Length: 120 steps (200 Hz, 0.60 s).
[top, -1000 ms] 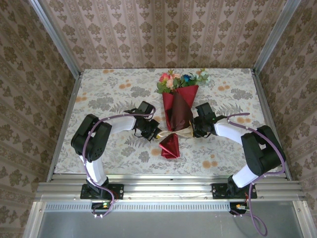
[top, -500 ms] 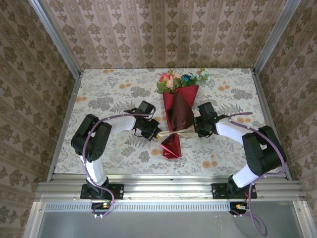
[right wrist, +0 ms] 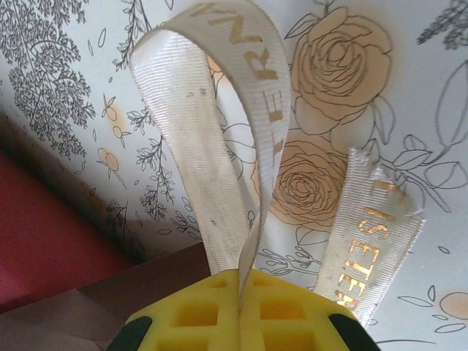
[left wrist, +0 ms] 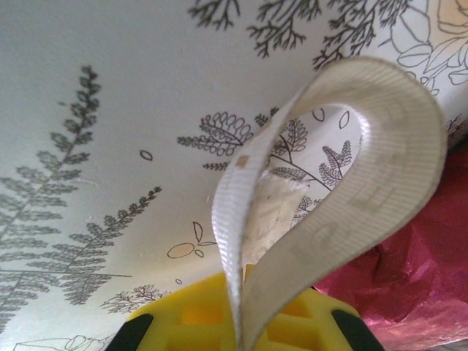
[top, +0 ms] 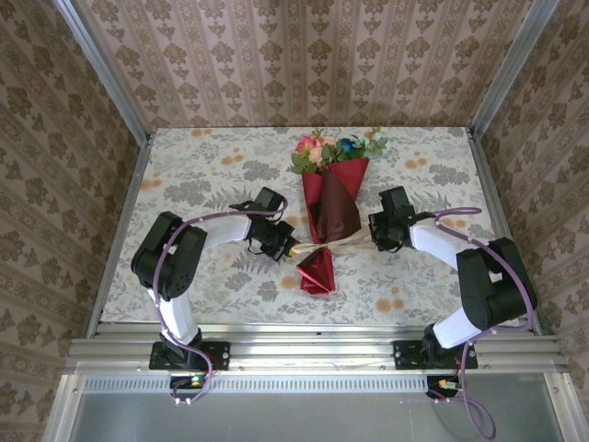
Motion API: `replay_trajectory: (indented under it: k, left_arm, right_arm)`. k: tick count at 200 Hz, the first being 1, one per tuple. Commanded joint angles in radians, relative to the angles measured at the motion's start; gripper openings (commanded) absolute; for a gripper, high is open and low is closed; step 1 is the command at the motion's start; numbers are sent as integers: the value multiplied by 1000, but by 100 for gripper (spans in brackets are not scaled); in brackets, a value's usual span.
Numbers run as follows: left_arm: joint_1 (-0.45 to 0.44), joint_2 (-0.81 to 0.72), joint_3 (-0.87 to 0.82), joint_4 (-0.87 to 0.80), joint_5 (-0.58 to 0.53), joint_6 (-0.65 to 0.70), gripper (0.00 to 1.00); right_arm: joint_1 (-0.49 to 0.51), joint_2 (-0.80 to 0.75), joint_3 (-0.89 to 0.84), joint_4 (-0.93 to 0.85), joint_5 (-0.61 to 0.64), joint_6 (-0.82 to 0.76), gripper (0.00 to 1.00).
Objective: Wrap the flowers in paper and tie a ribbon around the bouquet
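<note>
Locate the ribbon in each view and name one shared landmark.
Top external: ribbon crosses the bouquet low down, mid-table.
Left wrist: ribbon loops from bottom centre to upper right.
Right wrist: ribbon loops from bottom centre to top.
Shared landmark: red paper, mid-table from above, lower right at left wrist, lower left at right wrist.

top camera looks down; both wrist cameras closely share the ribbon.

The fingers pinch a looped ribbon — red paper lies left.
</note>
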Motion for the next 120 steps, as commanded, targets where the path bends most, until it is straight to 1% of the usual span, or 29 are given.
replay_trajectory:
  k: [1, 10, 19, 24, 35, 42, 46, 52, 55, 66, 90, 104, 120]
  left_arm:
    - [0, -20, 4, -5, 14, -17, 0]
    - [0, -19, 4, -4, 15, -17, 0]
    - [0, -19, 6, -5, 15, -16, 0]
    - [0, -19, 6, -5, 15, -17, 0]
    - [0, -21, 8, -5, 14, -18, 0]
    - [0, -22, 7, -6, 15, -18, 0]
    - [0, -22, 9, -6, 15, -17, 0]
    - [0, -22, 8, -6, 14, -17, 0]
    - [0, -22, 9, -5, 16, -17, 0]
    - [-2, -22, 10, -6, 15, -17, 0]
    - [0, -23, 12, -11, 17, -13, 0]
    - [-1, -22, 13, -14, 15, -11, 0]
    - [-2, -23, 13, -14, 17, -11, 0]
  right_arm:
    - [13, 48, 45, -15, -38, -38, 2]
    - [32, 51, 56, -35, -46, -33, 12]
    - [44, 44, 52, -48, -46, -18, 14]
    - [50, 37, 48, -60, -48, -6, 14]
    - [59, 15, 31, -84, -51, 24, 6]
    - [67, -3, 22, -107, -48, 37, 6]
    - [69, -13, 17, -122, -46, 41, 7]
    - [71, -25, 12, -141, -53, 41, 13]
    - [71, -28, 10, -153, -56, 41, 18]
    - [71, -45, -1, -192, -76, 45, 26]
    - [67, -112, -37, -190, -67, 81, 32]
    - [67, -140, 1, -216, -18, 69, 36]
    - [61, -135, 52, -215, 16, 54, 36]
